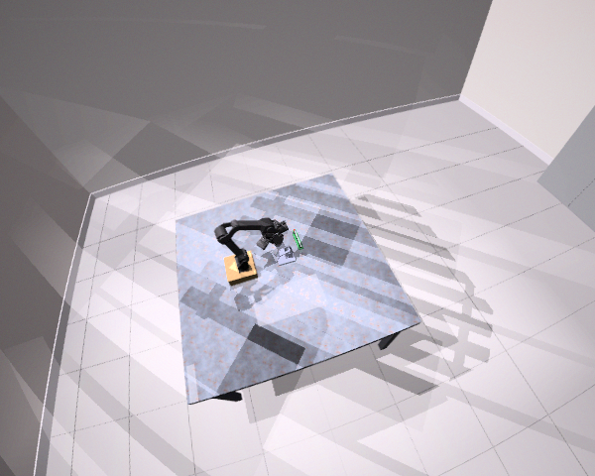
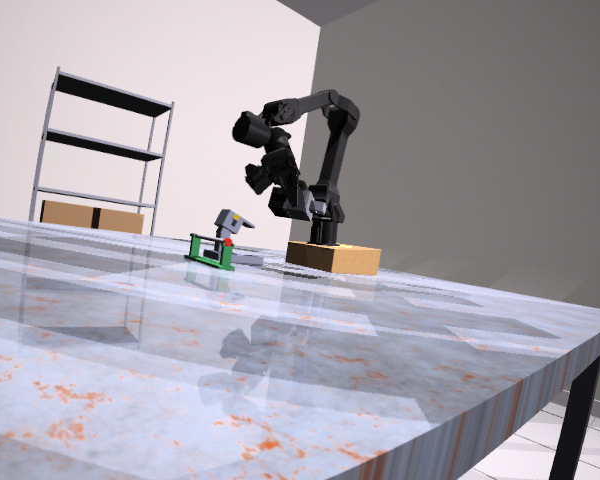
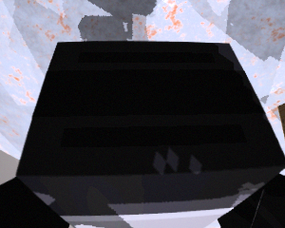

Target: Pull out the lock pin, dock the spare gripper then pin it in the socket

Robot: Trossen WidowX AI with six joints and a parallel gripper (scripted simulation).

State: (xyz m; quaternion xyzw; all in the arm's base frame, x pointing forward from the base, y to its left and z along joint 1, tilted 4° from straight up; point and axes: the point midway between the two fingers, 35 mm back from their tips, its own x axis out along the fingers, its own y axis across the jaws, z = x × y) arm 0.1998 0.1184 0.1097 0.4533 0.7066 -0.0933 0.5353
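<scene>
One arm: stands on a wooden block [image 1: 234, 277] [image 2: 356, 260], its hand raised above the table [image 1: 307, 292] [image 2: 150, 330].
Gripper [image 1: 273, 236] [image 2: 291, 195] [image 3: 142, 201]: its jaws pinch the spare gripper [image 2: 300, 204] [image 3: 152, 102], a dark block with a pale stub.
Mount [image 1: 286, 255] [image 2: 229, 221]: near three o'clock from the wooden block in the top view, its socket not filled by the spare.
Pin [image 1: 297, 239] [image 2: 210, 239]: lies across the green stand [image 1: 299, 247] [image 2: 226, 258], red knob on one end, at two o'clock from the wooden block.
</scene>
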